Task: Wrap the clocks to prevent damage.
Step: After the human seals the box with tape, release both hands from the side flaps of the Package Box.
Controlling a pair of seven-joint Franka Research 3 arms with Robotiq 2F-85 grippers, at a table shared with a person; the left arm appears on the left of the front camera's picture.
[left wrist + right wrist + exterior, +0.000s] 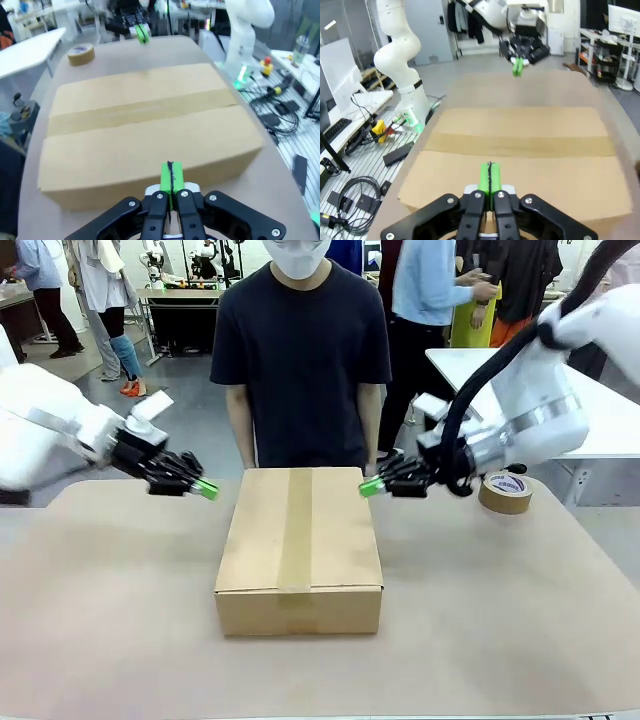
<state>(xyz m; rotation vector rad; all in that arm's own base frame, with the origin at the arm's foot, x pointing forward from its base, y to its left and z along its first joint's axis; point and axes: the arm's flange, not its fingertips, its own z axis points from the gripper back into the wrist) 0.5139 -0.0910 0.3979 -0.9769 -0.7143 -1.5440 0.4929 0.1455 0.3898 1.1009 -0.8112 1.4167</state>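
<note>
Front view shows a rectangular cardboard box [299, 550], matte brown with a strip of glossy tape along its closed top seam, sitting at the middle of the smooth tan table [110, 640]. The left gripper [207, 489] hovers beside the box's far left corner, green pads pressed together, holding nothing. The right gripper [371, 486] hovers over the far right corner, fingers likewise pressed together. A round roll of brown tape [505, 492] lies flat behind the right gripper.
</note>
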